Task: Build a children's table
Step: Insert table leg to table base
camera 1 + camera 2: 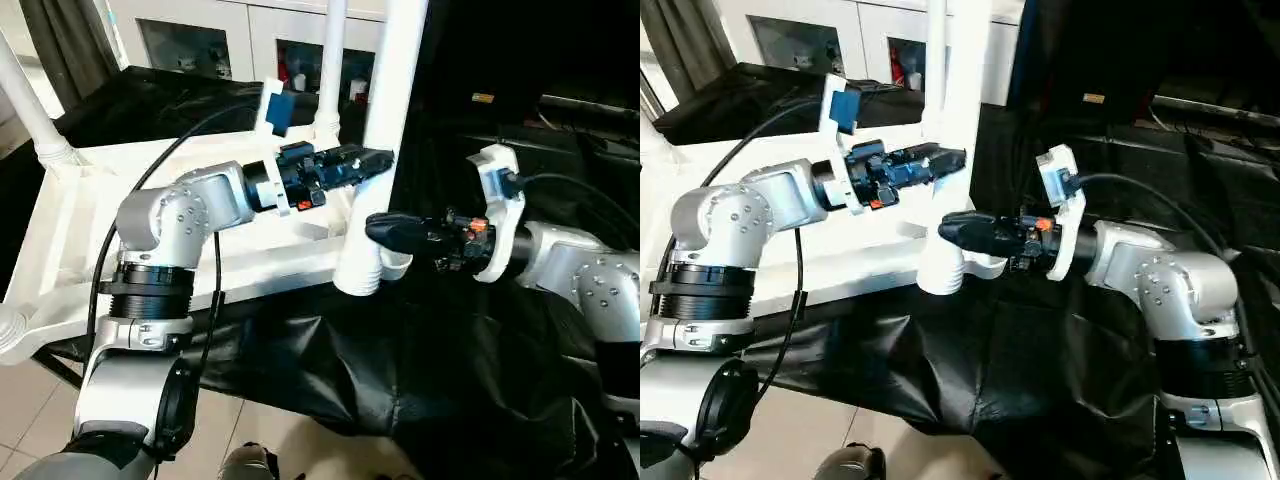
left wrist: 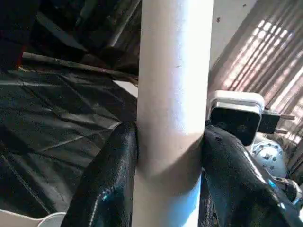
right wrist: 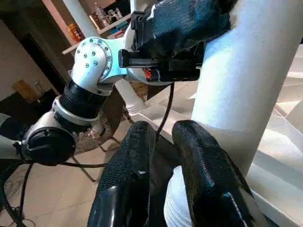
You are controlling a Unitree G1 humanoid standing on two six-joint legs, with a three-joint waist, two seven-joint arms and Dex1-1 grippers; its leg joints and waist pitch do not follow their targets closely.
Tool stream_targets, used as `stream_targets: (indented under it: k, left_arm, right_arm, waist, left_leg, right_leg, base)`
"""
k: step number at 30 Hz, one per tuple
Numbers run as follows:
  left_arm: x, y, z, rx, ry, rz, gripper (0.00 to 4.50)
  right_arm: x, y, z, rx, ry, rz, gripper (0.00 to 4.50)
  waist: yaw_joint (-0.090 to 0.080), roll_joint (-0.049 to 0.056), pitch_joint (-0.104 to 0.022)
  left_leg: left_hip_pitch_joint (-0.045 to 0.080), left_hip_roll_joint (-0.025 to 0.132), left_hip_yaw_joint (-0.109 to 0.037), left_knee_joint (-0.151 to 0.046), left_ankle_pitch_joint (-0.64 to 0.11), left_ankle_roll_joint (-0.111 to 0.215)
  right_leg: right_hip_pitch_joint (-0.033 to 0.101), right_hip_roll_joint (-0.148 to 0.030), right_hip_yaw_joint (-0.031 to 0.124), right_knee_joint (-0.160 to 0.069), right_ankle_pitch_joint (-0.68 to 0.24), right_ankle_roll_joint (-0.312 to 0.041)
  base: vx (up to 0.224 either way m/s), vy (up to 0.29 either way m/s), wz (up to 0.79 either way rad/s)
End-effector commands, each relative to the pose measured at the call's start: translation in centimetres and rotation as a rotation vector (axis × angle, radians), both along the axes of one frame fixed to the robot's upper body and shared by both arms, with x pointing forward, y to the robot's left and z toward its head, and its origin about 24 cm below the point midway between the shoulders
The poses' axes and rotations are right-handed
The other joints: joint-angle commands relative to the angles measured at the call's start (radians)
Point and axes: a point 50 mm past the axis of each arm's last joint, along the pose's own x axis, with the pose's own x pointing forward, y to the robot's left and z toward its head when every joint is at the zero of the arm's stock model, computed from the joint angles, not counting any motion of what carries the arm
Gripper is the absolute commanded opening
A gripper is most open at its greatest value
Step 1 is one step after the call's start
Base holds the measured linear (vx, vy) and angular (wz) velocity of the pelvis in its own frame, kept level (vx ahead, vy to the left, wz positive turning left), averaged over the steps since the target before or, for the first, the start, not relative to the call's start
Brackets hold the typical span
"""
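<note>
The right gripper (image 1: 381, 229), black-fingered on a silver forearm, reached in from the robot's right with its jaws together and empty, the tips resting beside the lower part of a long white tapered plastic tube leg (image 1: 385, 150). In the right wrist view the two fingers (image 3: 135, 179) lay side by side just in front of that leg's ribbed lower end (image 3: 177, 198), close to it or touching; which could not be told.

That leg was held nearly upright at the near right corner of the large white plastic rectangular table top (image 1: 120, 230), which lay ribbed side up on a surface draped in black cloth (image 1: 300, 370). Its ribbed foot (image 1: 358, 270) hung in the air by the corner, at the top's near edge.

Just above, the left gripper (image 1: 378, 160) came across from the robot's left with its jaws clamped on the same leg partway up. The left wrist view showed one black finger (image 2: 111, 179) pressed to each side of the tube (image 2: 173, 94).

Farther off, a second white leg (image 1: 330, 70) stood upright in the far right corner, and a third (image 1: 30, 105) rose tilted from the far left corner socket. Behind the top stood a white cabinet with glass doors (image 1: 200, 40).
</note>
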Motion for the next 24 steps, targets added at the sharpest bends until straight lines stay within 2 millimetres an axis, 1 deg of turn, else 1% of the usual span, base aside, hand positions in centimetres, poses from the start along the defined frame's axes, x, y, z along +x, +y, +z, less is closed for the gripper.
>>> stream_targets:
  k: [1,3,5,6,7,9,10,11,12,13,14,16,18,19,20,22,24]
  left_arm:
    - [-1.2,-1.5,1.2,-0.046,-0.053,-0.140,1.88]
    - [-1.1,-1.2,1.2,-0.045,-0.050,-0.130,1.88]
    - [-0.9,-0.9,1.1,-0.044,-0.050,-0.118,1.88]
    - [-0.8,-0.8,1.1,-0.042,-0.051,-0.112,1.88]
    - [-0.8,-0.6,1.0,-0.040,-0.051,-0.103,1.88]
    - [-0.7,-0.5,1.0,-0.041,-0.052,-0.097,1.88]
    - [-0.7,-0.5,1.0,-0.041,-0.052,-0.096,1.88]
    - [-0.7,-0.4,1.1,-0.046,-0.053,-0.095,1.88]
    - [-0.7,-0.4,1.1,-0.047,-0.053,-0.096,1.88]
    - [-0.8,-0.4,1.1,-0.047,-0.052,-0.097,1.88]
    - [-0.8,-0.4,1.1,-0.047,-0.052,-0.097,1.88]
    - [-0.7,-0.4,0.9,-0.038,-0.048,-0.090,1.88]
    - [-0.6,-0.3,0.9,-0.036,-0.043,-0.088,1.88]
    - [-0.6,-0.3,0.8,-0.033,-0.043,-0.088,1.88]
    - [-0.5,-0.2,0.8,-0.030,-0.039,-0.078,1.88]
    - [-0.1,0.0,0.6,-0.021,-0.035,-0.050,1.88]
    - [0.2,0.1,0.4,-0.015,-0.034,-0.029,1.88]
  right_arm:
    - [0.5,-0.9,-0.3,-0.056,0.018,-0.072,1.33]
    - [0.5,-1.3,0.0,-0.056,0.011,-0.077,1.38]
    - [0.5,-1.7,0.2,-0.055,0.002,-0.085,1.64]
    - [0.6,-2.1,0.4,-0.056,-0.003,-0.094,1.64]
    - [0.4,-2.6,0.7,-0.050,-0.004,-0.096,1.81]
    - [0.2,-3.0,0.9,-0.047,0.000,-0.090,1.90]
    - [0.2,-3.0,0.9,-0.049,0.001,-0.090,2.00]
    - [0.4,-3.3,0.8,-0.070,0.001,-0.107,2.09]
    - [0.5,-3.4,0.7,-0.081,-0.004,-0.118,2.16]
    - [0.7,-3.5,0.6,-0.101,-0.015,-0.139,2.23]
    - [0.7,-3.5,0.6,-0.101,-0.015,-0.139,2.32]
    - [1.1,-3.5,0.7,-0.097,-0.021,-0.153,2.54]
    - [1.2,-3.4,0.9,-0.088,-0.026,-0.150,2.55]
    - [1.3,-3.4,1.0,-0.084,-0.029,-0.149,2.55]
    - [1.3,-3.4,1.3,-0.064,-0.033,-0.146,2.55]
    - [1.3,-3.4,1.7,-0.031,-0.038,-0.136,2.55]
    - [1.1,-3.4,1.8,-0.023,-0.040,-0.123,2.55]
  waist:
    - [0.002,-0.015,-0.106]
    - [0.002,-0.016,-0.107]
    - [0.003,-0.015,-0.107]
    - [0.002,-0.020,-0.107]
    - [0.003,-0.020,-0.106]
    - [0.003,-0.021,-0.106]
    - [0.003,-0.025,-0.106]
    - [0.005,-0.023,-0.105]
    - [0.005,-0.022,-0.105]
    - [0.004,-0.025,-0.105]
    - [0.004,-0.024,-0.105]
    - [0.003,-0.026,-0.104]
    - [0.002,-0.026,-0.102]
    - [0.002,-0.026,-0.102]
    - [0.004,-0.023,-0.104]
    - [0.004,-0.023,-0.104]
    - [0.007,-0.025,-0.107]
  left_leg:
    - [0.027,0.027,-0.014,-0.063,-0.168,-0.014]
    - [0.026,0.027,-0.014,-0.061,-0.158,-0.008]
    - [0.027,0.027,-0.014,-0.060,-0.153,-0.005]
    - [0.026,0.026,-0.013,-0.059,-0.151,-0.003]
    - [0.027,0.027,-0.013,-0.059,-0.152,-0.001]
    - [0.028,0.028,-0.013,-0.059,-0.154,0.001]
    - [0.027,0.027,-0.012,-0.058,-0.154,0.003]
    - [0.027,0.027,-0.012,-0.058,-0.153,0.003]
    - [0.027,0.028,-0.013,-0.058,-0.161,-0.001]
    - [0.028,0.028,-0.013,-0.059,-0.166,-0.005]
    - [0.028,0.028,-0.014,-0.059,-0.174,-0.009]
    - [0.027,0.028,-0.015,-0.060,-0.189,-0.017]
    - [0.028,0.027,-0.015,-0.061,-0.209,-0.022]
    - [0.028,0.027,-0.015,-0.061,-0.209,-0.022]
    - [0.029,0.028,-0.016,-0.060,-0.214,-0.027]
    - [0.029,0.028,-0.016,-0.060,-0.214,-0.029]
    - [0.029,0.027,-0.015,-0.058,-0.201,-0.024]
  right_leg:
    - [0.054,-0.037,0.027,-0.057,-0.151,-0.219]
    - [0.055,-0.036,0.027,-0.055,-0.137,-0.224]
    - [0.055,-0.036,0.027,-0.053,-0.132,-0.226]
    - [0.056,-0.036,0.027,-0.054,-0.133,-0.227]
    - [0.055,-0.036,0.027,-0.053,-0.142,-0.226]
    - [0.055,-0.037,0.027,-0.054,-0.147,-0.226]
    - [0.056,-0.036,0.027,-0.055,-0.148,-0.225]
    - [0.054,-0.038,0.028,-0.055,-0.157,-0.224]
    - [0.053,-0.038,0.027,-0.056,-0.171,-0.220]
    - [0.053,-0.038,0.027,-0.057,-0.179,-0.217]
    - [0.052,-0.038,0.027,-0.057,-0.187,-0.214]
    - [0.052,-0.038,0.026,-0.059,-0.204,-0.209]
    - [0.050,-0.038,0.026,-0.062,-0.234,-0.201]
    - [0.050,-0.038,0.026,-0.062,-0.234,-0.201]
    - [0.050,-0.039,0.026,-0.061,-0.244,-0.197]
    - [0.050,-0.039,0.027,-0.061,-0.236,-0.197]
    - [0.051,-0.037,0.027,-0.059,-0.210,-0.202]
  base:
    - [0.000,0.000,0.00]
    - [0.000,0.000,0.00]
    - [0.000,0.000,0.00]
    - [0.000,0.000,0.00]
    - [0.000,0.000,0.00]
    - [0.000,0.000,0.00]
    - [0.000,0.000,0.00]
    - [0.000,0.000,0.00]
    - [0.000,0.000,0.00]
    - [0.000,0.000,0.00]
    - [0.000,0.000,0.00]
    - [0.000,0.000,0.00]
    - [0.000,0.000,0.00]
    - [0.000,0.000,0.00]
    - [0.000,0.000,0.00]
    - [0.000,0.000,0.00]
    - [0.000,0.000,0.00]
